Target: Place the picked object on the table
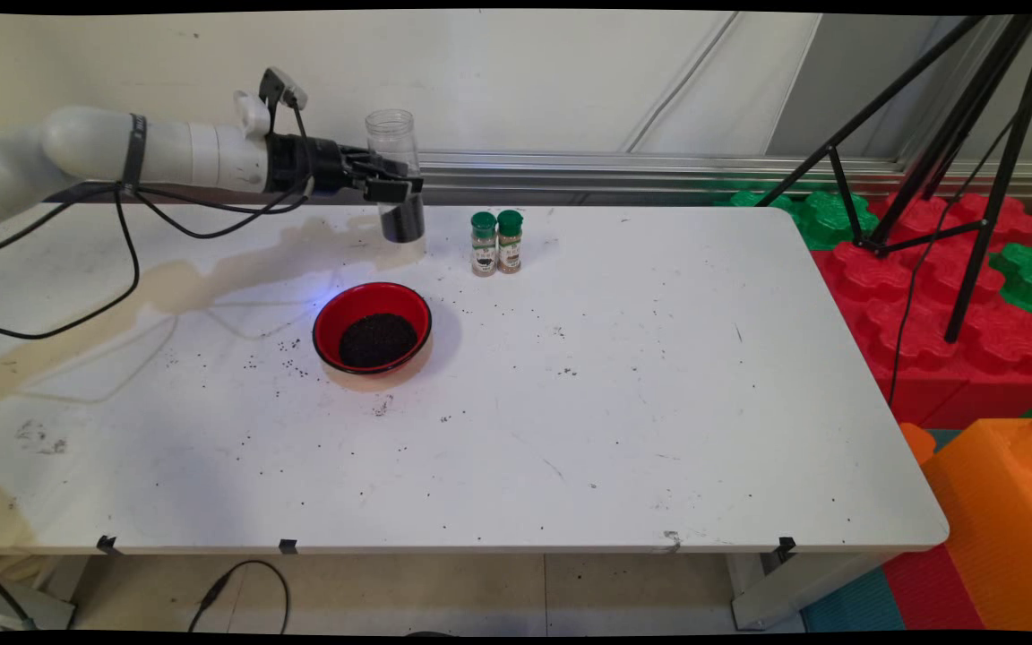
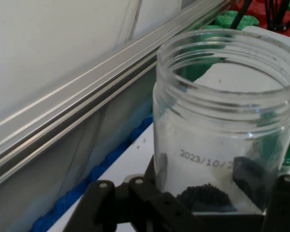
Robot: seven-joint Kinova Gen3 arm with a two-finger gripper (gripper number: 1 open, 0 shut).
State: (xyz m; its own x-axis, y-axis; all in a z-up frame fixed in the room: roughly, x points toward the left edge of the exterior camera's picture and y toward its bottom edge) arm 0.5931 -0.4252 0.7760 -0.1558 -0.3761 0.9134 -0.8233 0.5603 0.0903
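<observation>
Jar (image 1: pixel 393 170), clear, lidless and upright with dark grains at its bottom, is clamped in the claw (image 1: pixel 398 188) above the counter (image 1: pixel 623 376). Slack grip risks tilting and spilling grains toward the red bowl (image 1: pixel 373 328) below or the 2 spice bottles (image 1: pixel 496 242) beside.

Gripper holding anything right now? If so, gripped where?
Yes: the gripper is shut on the clear jar, clamped around its mid-body, above the dark grains at its bottom. The jar is upright, lid off.

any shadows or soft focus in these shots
Main view: sharp; the arm throws a tan shadow leftward across the table, and the red bowl shades its near side. Hand view: the clear jar in the pincer is fairly sharp, as is the wall rail.
</observation>
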